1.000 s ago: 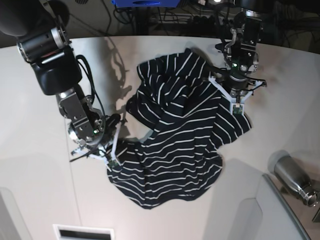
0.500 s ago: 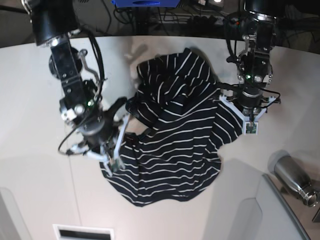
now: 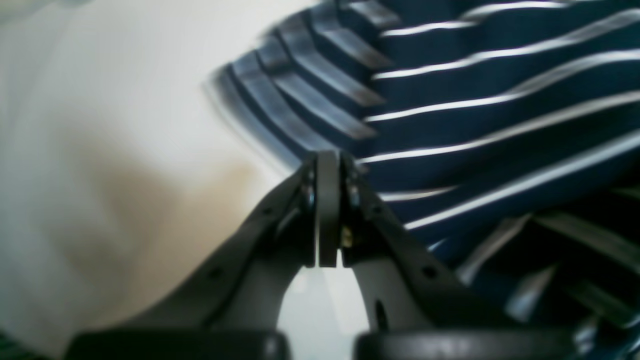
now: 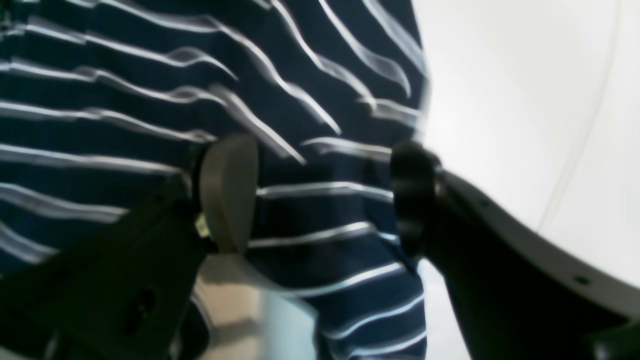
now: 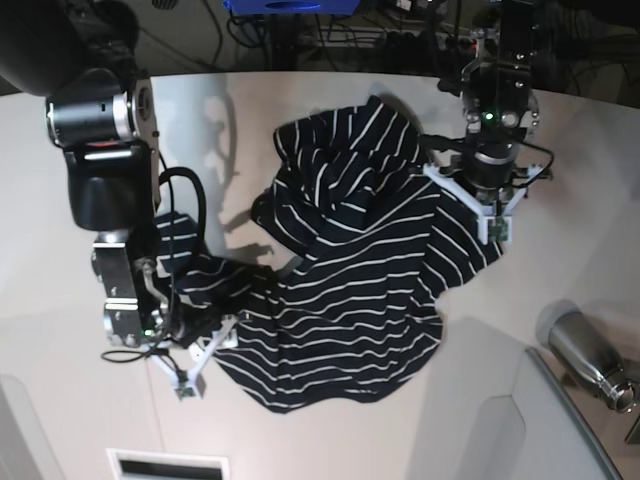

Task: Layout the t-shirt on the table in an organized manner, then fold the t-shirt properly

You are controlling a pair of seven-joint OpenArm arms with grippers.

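The striped t-shirt (image 5: 350,270) lies crumpled mid-table (image 5: 60,260), reaching from one gripper to the other. The left gripper (image 3: 327,210) has its jaws pressed together at the shirt's edge, fabric just beyond its tips; whether cloth is pinched cannot be told. The right gripper (image 4: 320,195) is spread wide, with striped cloth directly beneath and between its pads (image 4: 227,192).

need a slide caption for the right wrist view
Right gripper, jaws open, hovering over the crumpled striped t-shirt beside bare white table.
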